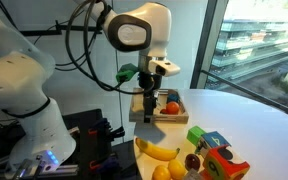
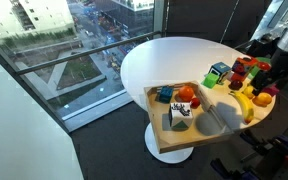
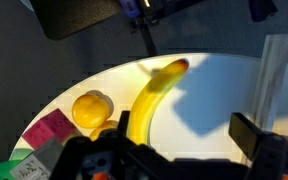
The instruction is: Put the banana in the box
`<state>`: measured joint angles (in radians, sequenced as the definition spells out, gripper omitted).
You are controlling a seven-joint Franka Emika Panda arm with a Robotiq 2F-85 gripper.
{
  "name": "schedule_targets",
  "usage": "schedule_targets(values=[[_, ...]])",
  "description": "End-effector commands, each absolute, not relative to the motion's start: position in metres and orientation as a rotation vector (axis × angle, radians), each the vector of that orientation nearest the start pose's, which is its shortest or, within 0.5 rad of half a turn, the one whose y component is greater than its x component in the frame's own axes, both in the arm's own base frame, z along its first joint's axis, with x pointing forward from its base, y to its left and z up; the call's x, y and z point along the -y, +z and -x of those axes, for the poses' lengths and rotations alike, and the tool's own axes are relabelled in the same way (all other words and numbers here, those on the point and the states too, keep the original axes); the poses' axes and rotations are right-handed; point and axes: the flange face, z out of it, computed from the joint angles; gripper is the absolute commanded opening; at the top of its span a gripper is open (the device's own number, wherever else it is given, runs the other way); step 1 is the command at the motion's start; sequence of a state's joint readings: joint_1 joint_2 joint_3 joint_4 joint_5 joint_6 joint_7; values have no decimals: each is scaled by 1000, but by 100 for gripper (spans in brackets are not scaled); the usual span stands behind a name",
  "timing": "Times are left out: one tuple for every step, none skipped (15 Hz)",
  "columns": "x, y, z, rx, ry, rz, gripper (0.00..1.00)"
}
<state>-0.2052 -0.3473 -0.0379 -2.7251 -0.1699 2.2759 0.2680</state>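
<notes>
The round white table (image 2: pixel 174 55) carries the shallow light-wood box (image 2: pixel 153 124) at 1 side. Near the box lies the banana (image 3: pixel 154 95), with 2 round yellow-orange fruits (image 3: pixel 92 108) just beside it and colourful toy blocks (image 1: pixel 216 150) close by.

A round white table (image 2: pixel 174 62) stands on a single pedestal (image 2: pixel 172 152) over a dark floor (image 2: pixel 104 150). Just beyond the table, tall windows (image 2: pixel 54 50) with dark frames (image 1: pixel 210 40) look down on buildings and a street. Daylight from the windows falls across the tabletop, and the floor under the table lies in shade.
</notes>
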Motion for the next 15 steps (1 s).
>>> schedule_targets(values=[[107,304,-367,-724,121,3171,100],[109,300,-368,-728,116,3166,100],[111,296,-370,-736,110,3164,100],[113,294,-371,-743,111,3160,100],[113,296,-371,-741,123,3151,100],[108,294,-368,-708,135,3155,100],[109,292,-368,-710,141,3154,100],[110,292,-368,-712,142,3153,100],[110,292,-368,-712,141,3153,100],[110,292,-369,-712,140,3153,100],[110,292,-369,-712,140,3153,100],[110,292,-369,-712,140,3153,100],[111,290,-369,-720,148,3157,100],[114,286,-369,-735,162,3158,100],[116,281,-368,-745,179,3157,100]])
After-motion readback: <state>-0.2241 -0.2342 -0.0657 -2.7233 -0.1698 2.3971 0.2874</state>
